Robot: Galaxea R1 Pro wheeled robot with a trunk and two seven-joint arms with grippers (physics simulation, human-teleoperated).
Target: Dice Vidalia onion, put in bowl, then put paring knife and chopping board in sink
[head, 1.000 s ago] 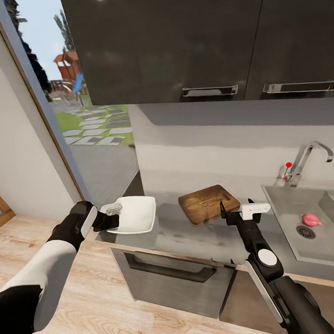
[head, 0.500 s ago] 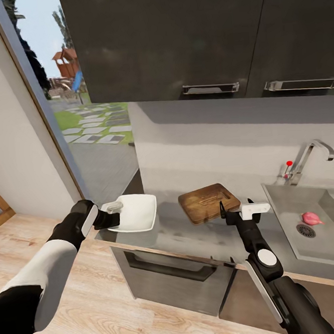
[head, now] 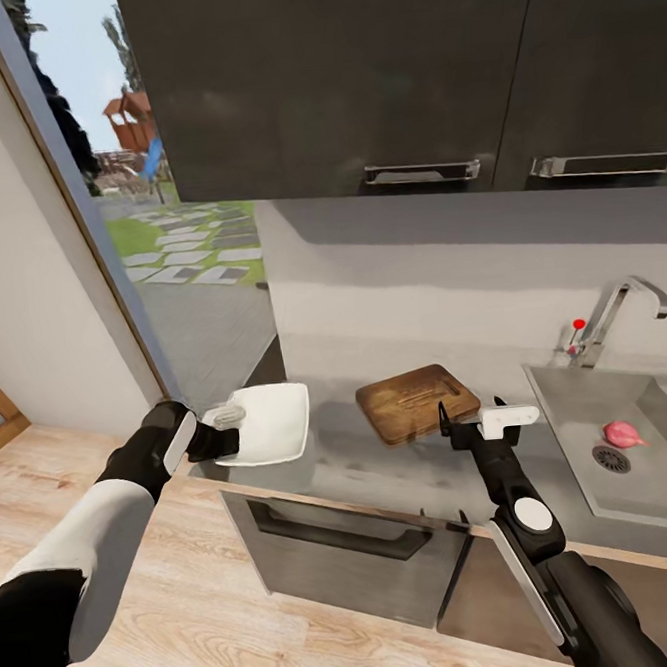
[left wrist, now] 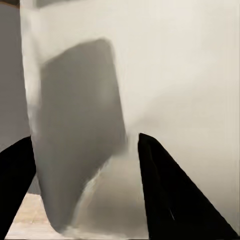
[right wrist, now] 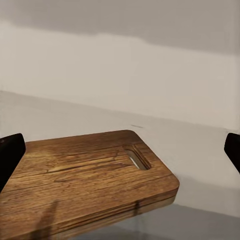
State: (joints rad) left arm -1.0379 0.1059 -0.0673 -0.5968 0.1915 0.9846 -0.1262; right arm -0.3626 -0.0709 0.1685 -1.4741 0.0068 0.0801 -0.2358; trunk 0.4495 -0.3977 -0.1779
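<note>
Seen from the head: a long smooth grey counter (head: 384, 460) under dark wall cupboards (head: 354, 81). On the counter, a dark brown wooden chopping board (head: 417, 403) with a slot hole. Off to the right, a steel sink (head: 634, 460) with a chrome tap (head: 613, 316) and its red dot. Down in the sink, beside the round drain (head: 611, 461), a small pinkish-red onion (head: 623, 434). Well apart from the chopping board. To the left, a window with grass and stepping stones outside.

At the left end of the counter, a white square bowl (head: 270, 424), tipped up a little. Left gripper (head: 223, 422) pinching the bowl's rim. Up close from the left wrist: two dark fingers (left wrist: 170, 195) with the white bowl wall (left wrist: 175, 75) between them.

Right gripper (head: 470, 415) just beside the chopping board's near corner, fingers spread wide, holding nothing. From the right wrist: the chopping board (right wrist: 85, 175) up close, with wood grain, slot hole and rounded corner plain to see, a dark fingertip (right wrist: 10, 155) at each edge of the picture, and a pale wall behind.
</note>
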